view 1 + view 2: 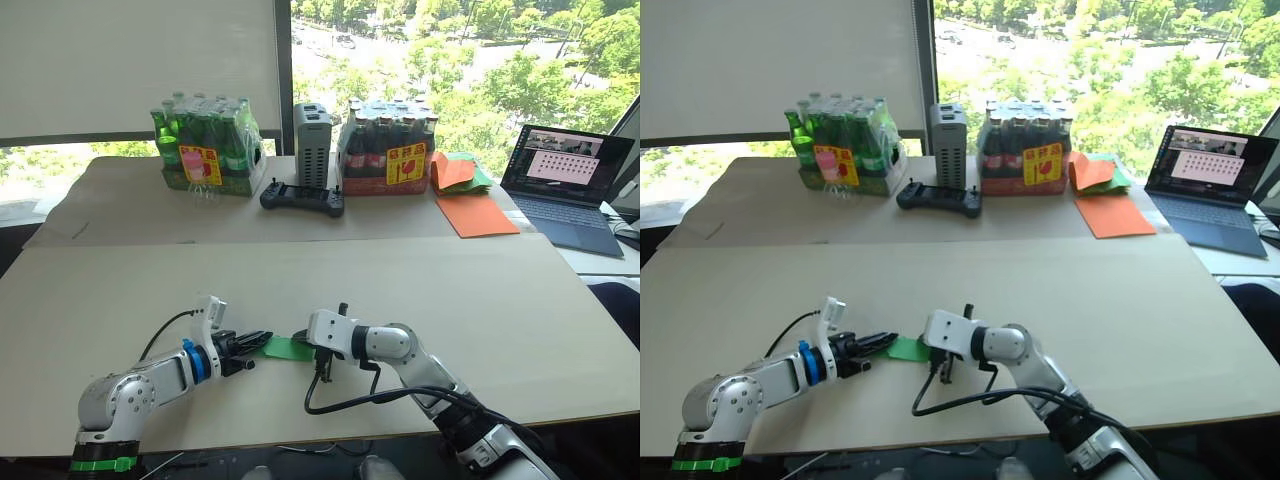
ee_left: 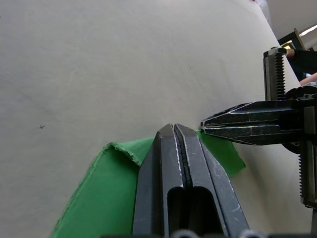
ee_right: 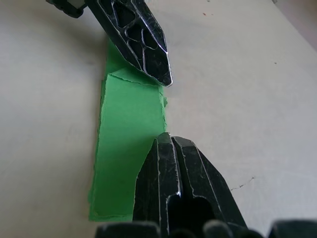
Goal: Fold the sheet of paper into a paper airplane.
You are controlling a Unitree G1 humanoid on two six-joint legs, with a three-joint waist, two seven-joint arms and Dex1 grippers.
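Note:
The sheet of paper [image 1: 287, 348] is bright green and folded into a narrow layered strip. It lies flat on the tan table [image 1: 450, 300] near the front edge, between my two grippers. My left gripper [image 2: 174, 129] is shut, and its fingers lie on top of the paper from the left end. My right gripper [image 3: 166, 138] is shut too, with its tips resting over the strip's right end. The two sets of tips point at each other a short gap apart. The paper under both grippers is hidden.
Along the far side stand a pack of green bottles [image 1: 205, 150], a grey box [image 1: 312, 145], a black controller [image 1: 302, 198] and a pack of dark bottles [image 1: 385, 150]. Orange sheets [image 1: 475, 212], a mixed paper pile [image 1: 462, 172] and a laptop [image 1: 565, 185] sit at the back right.

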